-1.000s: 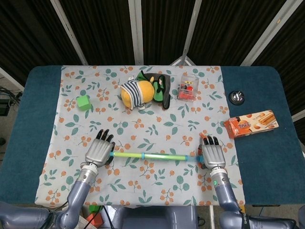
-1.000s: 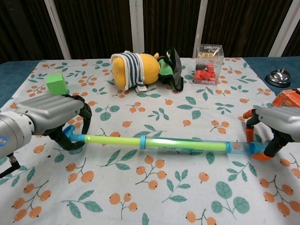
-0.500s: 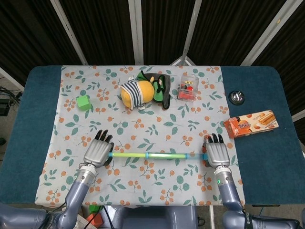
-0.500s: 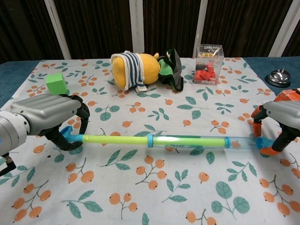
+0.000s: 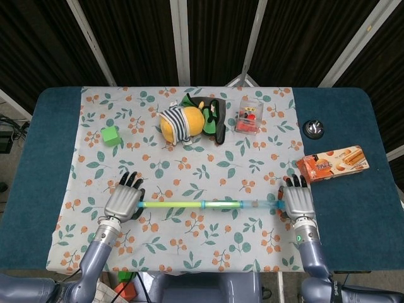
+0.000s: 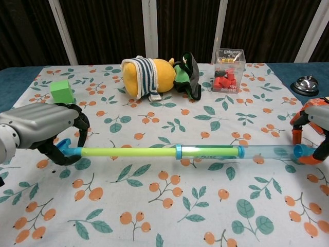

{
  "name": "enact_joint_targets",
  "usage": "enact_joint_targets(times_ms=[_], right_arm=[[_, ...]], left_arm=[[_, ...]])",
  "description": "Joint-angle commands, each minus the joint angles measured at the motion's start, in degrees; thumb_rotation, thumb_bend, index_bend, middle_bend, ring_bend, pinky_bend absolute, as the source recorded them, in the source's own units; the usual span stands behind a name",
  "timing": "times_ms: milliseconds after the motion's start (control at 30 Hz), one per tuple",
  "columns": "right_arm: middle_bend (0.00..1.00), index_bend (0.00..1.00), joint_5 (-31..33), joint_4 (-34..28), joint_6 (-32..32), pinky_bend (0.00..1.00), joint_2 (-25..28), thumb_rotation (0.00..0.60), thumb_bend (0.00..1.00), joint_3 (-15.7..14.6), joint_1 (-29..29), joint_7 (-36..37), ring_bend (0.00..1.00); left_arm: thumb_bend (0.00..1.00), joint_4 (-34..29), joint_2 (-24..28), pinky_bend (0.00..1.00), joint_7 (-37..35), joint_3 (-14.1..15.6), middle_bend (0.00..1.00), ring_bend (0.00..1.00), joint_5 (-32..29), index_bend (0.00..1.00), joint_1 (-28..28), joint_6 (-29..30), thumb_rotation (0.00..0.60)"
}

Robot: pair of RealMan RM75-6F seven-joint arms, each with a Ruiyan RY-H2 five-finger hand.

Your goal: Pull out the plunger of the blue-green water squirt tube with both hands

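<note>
Even, bright light is falling from overhead across the tablecloth (image 5: 189,170); shadows are staying faint and short; the backdrop is sitting dark; both views are rendering sharp; the chest view is stretching its edges slightly.

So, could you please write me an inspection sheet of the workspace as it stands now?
Surface: blue table under a floral cloth.
Job's things: squirt tube lies flat across the cloth, its yellow-green plunger drawn partly out to the left.
Clutter: plush toy, green cube, clear box of red pieces, bell, orange snack box.
Hands: left hand grips the plunger end; right hand grips the tube's far end.
Cables: some at the far left edge, off the table.
Surroundings: dark slatted wall with pale struts.
</note>
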Motion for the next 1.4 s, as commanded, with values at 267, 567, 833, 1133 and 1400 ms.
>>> enact_joint_targets(times_ms=[267, 567, 833, 1133, 1400], right_arm=[[0.19, 0.74, 0.6, 0.9, -0.2, 0.00, 2.6, 0.600, 0.31, 0.2, -1.0, 1.6, 0.00], [0.19, 0.74, 0.7, 1.4, -0.4, 0.00, 4.7, 0.600, 0.31, 0.5, -1.5, 2.5, 0.00], [0.19, 0.74, 1.3, 1.8, -0.5, 0.00, 5.6, 0.600, 0.31, 0.9, -1.7, 2.9, 0.00], [0.19, 0.74, 2.0, 2.7, -0.8, 0.00, 6.5, 0.600, 0.31, 1.2, -1.9, 3.1, 0.00], [0.18, 0.67, 2.3, 2.7, -1.2, 0.00, 7.1, 0.600, 0.31, 1.3, -2.0, 3.5, 0.00]], left_arm=[[0.56, -0.8, 2.4, 0.00, -1.5, 1.0, 0.17, 0.00, 0.5, 0.59, 1.3, 0.1, 0.600], [0.56, -1.8, 4.6, 0.00, -2.2, 1.1, 0.17, 0.00, 1.2, 0.59, 1.7, 0.2, 0.600], [0.56, -2.6, 6.0, 0.00, -2.0, 1.2, 0.17, 0.00, 1.4, 0.59, 1.8, 0.3, 0.600], [0.56, -2.6, 6.8, 0.00, -1.7, 1.3, 0.17, 0.00, 1.4, 0.59, 2.0, 0.2, 0.600], [0.52, -2.2, 7.1, 0.00, -2.2, 1.1, 0.14, 0.00, 1.4, 0.53, 2.0, -0.1, 0.600]])
